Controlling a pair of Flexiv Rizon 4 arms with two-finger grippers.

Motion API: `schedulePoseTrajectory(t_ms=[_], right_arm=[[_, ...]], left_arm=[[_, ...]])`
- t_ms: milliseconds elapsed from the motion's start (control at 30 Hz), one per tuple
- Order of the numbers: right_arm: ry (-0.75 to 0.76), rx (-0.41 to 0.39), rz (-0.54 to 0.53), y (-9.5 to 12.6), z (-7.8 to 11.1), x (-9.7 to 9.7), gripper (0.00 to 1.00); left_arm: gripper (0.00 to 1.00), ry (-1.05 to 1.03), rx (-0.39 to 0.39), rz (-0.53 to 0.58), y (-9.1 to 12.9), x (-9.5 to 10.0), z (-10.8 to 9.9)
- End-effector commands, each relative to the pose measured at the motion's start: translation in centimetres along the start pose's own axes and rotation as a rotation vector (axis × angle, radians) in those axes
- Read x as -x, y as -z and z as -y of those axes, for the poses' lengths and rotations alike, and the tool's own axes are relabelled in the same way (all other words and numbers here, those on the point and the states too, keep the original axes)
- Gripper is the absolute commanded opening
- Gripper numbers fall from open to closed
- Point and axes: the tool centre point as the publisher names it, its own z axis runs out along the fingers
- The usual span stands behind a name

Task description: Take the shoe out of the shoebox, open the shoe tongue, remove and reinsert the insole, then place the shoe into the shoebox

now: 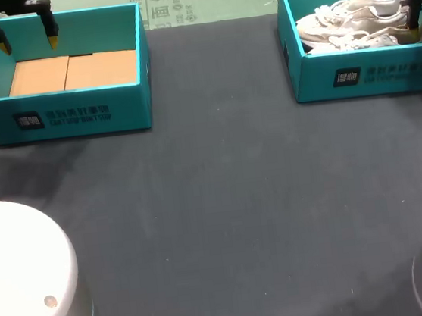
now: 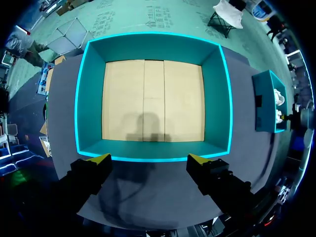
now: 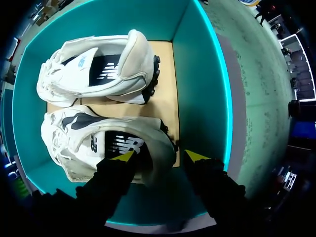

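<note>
Step in hand: taking the shoe out. The right gripper (image 3: 159, 157) is seen inside the right shoebox (image 3: 197, 89), fingers spread astride the heel of the nearer shoe (image 3: 89, 143), apparently not yet pinching. The left gripper (image 2: 150, 159) is held above the empty shoebox (image 2: 91, 98), fingers spread. Next, probably: the heel to be pinched firmly and the shoe lifted out onto the bench (image 1: 231, 201).

- Soft, even light falls from overhead; the dark table (image 1: 238, 193) looks matte.
- The left tool (image 2: 149, 159) casts a faint, soft-edged shadow on the left shoebox (image 2: 90, 108) floor.
- Shoebox rims glow bright cyan in both wrist views.
</note>
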Motion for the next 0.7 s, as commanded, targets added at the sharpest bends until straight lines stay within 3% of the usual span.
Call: schedulePoseTrajectory(t_ms=[33,700], right_arm=[[-0.003,-0.004,0.001,-0.6,-0.1,-0.1,0.59],[-0.019,-0.019,-0.014,-3.0,0.7,0.1,0.54]], left_arm=[[1.00,0.000,0.000,0.000,0.0,0.0,0.0],[1.00,0.000,0.000,0.000,0.0,0.0,0.0]])
